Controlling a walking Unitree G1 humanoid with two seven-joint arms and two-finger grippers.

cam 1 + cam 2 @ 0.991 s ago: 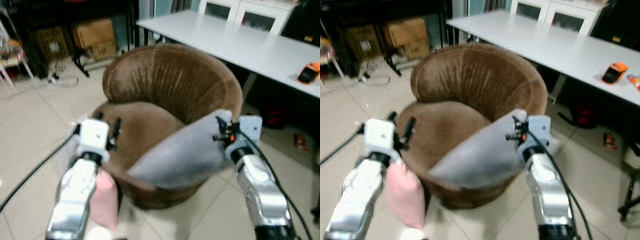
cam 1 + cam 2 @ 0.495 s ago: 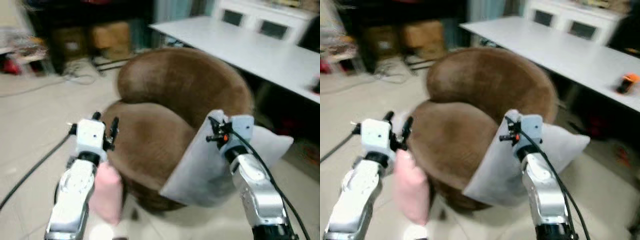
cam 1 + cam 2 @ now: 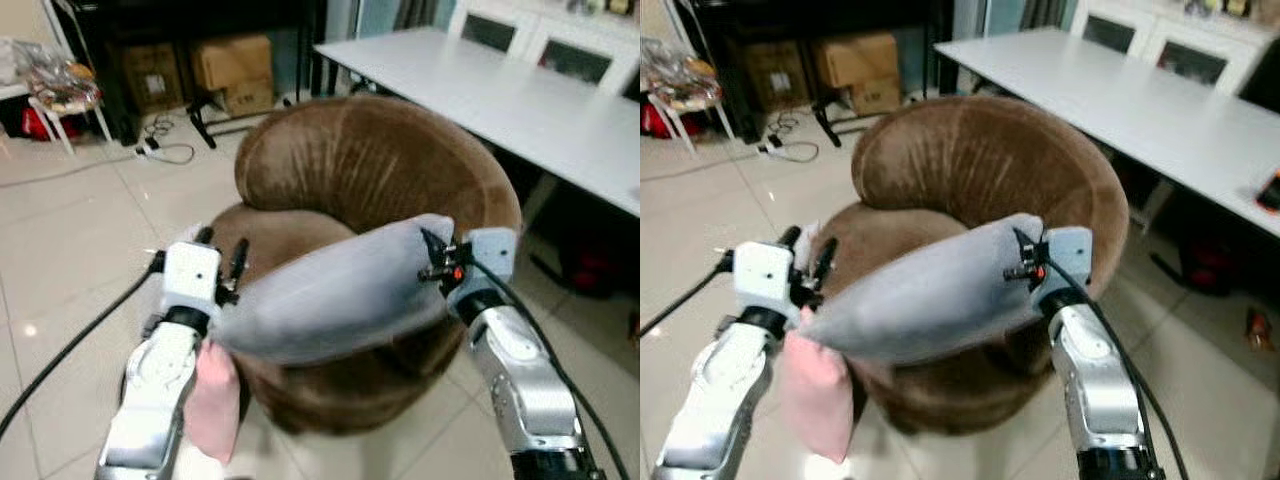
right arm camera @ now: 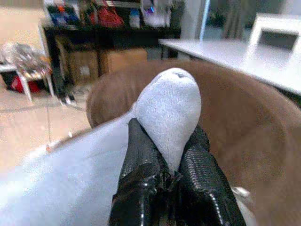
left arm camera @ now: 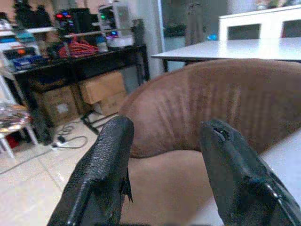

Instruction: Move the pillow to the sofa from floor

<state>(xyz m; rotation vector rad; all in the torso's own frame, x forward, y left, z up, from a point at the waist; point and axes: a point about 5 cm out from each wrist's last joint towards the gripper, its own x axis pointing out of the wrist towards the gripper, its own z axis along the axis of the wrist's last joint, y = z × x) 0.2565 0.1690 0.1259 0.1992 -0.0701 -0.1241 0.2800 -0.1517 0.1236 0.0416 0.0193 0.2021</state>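
Pillow (image 3: 335, 300), grey and long, hangs across the front of the brown sofa (image 3: 375, 170), stretched level between the two arms and over the seat without lying flat on it. The right gripper (image 4: 164, 181) has its jaws pressed together on one bunched corner of the pillow, the fabric bulging out above the black fingers (image 4: 141, 165); that arm reaches forward from the lower right, forearm angled up toward the sofa's right rim. The left gripper (image 5: 164, 165) is raised at the sofa's front left edge, its jaws spread wide with nothing between them, pointing at the backrest; the pillow's far end lies just beside it, by the wrist. The left forearm rises from the lower left. A pink cloth (image 3: 212, 405) hangs beside that forearm, below the pillow end. Behind the sofa stands a white worktop (image 3: 520, 95), and cardboard boxes (image 3: 232, 75) sit under a dark shelf on the tiled floor (image 3: 70, 250)
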